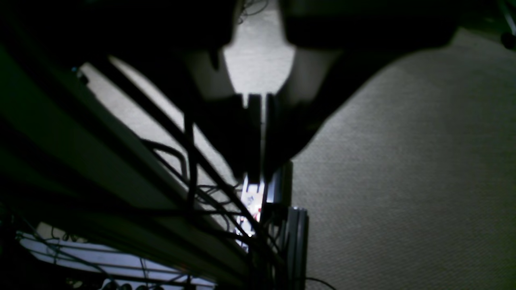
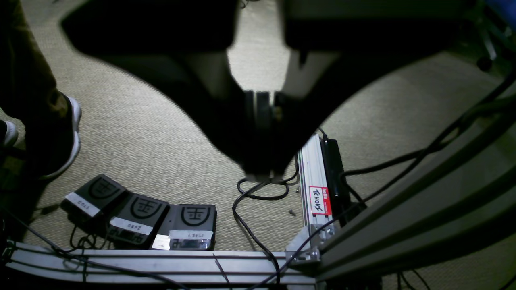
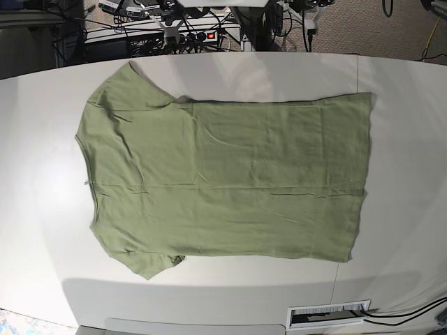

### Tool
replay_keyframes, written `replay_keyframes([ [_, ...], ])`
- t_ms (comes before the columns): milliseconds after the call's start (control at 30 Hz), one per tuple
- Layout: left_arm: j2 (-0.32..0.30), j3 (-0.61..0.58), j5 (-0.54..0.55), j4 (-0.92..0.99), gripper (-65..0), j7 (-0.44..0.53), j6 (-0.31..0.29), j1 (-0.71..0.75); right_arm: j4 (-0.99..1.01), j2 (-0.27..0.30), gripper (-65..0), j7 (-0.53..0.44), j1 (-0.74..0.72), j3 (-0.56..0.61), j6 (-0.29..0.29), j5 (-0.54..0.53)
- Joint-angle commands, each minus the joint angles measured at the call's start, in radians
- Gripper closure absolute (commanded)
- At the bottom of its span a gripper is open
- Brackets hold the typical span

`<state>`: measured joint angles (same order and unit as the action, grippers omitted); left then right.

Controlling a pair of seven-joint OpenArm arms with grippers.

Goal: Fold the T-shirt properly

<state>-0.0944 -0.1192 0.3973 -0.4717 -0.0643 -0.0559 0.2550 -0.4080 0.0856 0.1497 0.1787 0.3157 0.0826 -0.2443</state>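
Note:
The olive-green T-shirt [image 3: 223, 174] lies spread flat on the white table [image 3: 405, 139] in the base view. Its neckline end is at the left, its hem at the right, and one short sleeve sticks out at the top left and one at the bottom left. The tips of both grippers show at the top edge of the base view. My left gripper [image 1: 256, 177] hangs beside the table over the carpet, jaws together and holding nothing. My right gripper [image 2: 262, 175] also hangs over the carpet, jaws together and empty. The shirt does not show in either wrist view.
Three black foot pedals [image 2: 141, 219] and a person's shoe [image 2: 66, 137] are on the carpet below my right gripper. Aluminium frame rails [image 2: 318, 181] and loose cables [image 2: 250, 217] run under the table. A white-framed dark slot sits at the table's front edge.

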Motion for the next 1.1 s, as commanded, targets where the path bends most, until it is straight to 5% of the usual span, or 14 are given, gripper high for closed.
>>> replay_keyframes([
  [0,-0.003,-0.003,0.0,-0.004,0.0,0.006,0.004,0.014,-0.009,0.006,0.0,0.002,0.008,-0.002,0.008,0.0],
  [533,-0.011,-0.003,-0.001,-0.134,0.0,0.021,0.003,0.162,-0.01,0.014,0.0,0.025,0.069,-0.002,0.008,0.051],
  [633,-0.03,-0.003,-0.001,-0.171,0.0,0.021,-0.006,0.21,-0.011,0.038,0.0,0.03,0.082,-0.002,0.013,0.053],
  [833,-0.102,-0.003,0.0,-0.287,0.0,0.021,-0.076,0.324,-0.018,0.109,0.0,0.035,0.13,-0.002,0.13,0.055],
  [1067,-0.183,-0.003,-0.001,-0.516,0.0,0.021,-0.149,0.491,-0.216,0.215,0.0,0.052,0.27,-0.002,0.135,0.122],
])
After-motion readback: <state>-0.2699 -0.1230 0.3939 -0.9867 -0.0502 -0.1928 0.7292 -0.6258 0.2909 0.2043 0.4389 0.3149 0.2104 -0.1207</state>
